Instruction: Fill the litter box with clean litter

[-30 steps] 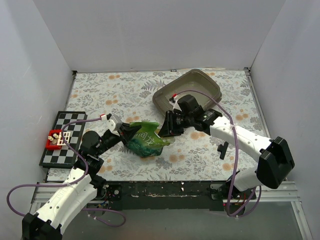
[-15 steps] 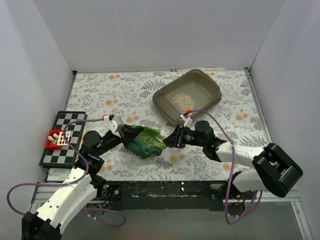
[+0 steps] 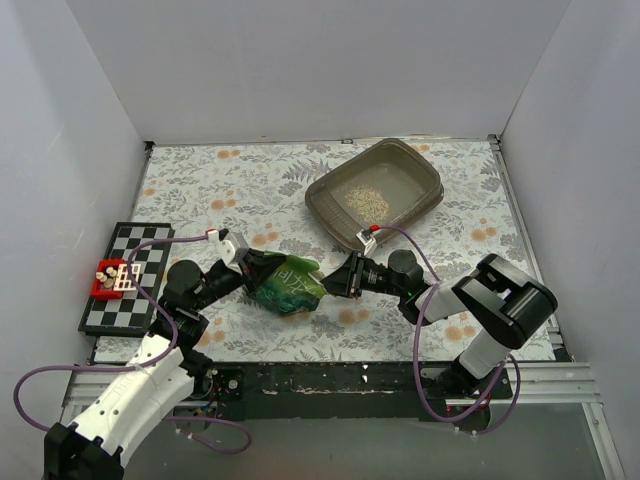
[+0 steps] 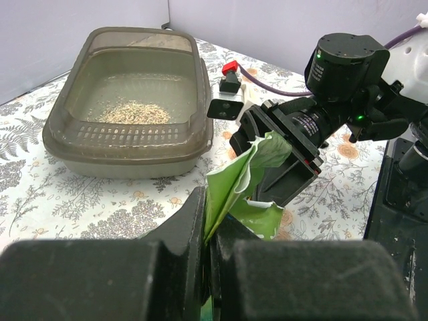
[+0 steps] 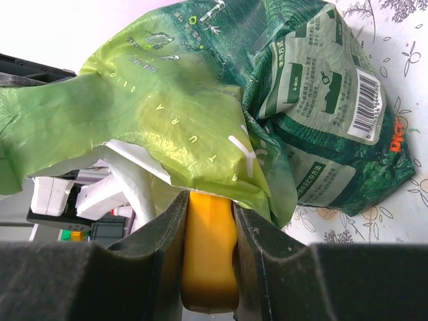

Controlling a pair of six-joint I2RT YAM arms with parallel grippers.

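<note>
floral table [image 3: 250, 170] | white walls [image 3: 300, 70] | left tool [image 3: 245, 270] grips bag [image 3: 290, 285] | right tool [image 3: 340, 280] grips scoop [image 5: 210, 247]

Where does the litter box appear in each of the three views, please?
Top external: the litter box sits right of centre, towards the back.
Left wrist: upper left, beyond the fingers.
Right wrist: not in it; only the bag and a scoop show.
Shared landmark: the green bag, near centre from above, low centre in the left wrist view.
</note>
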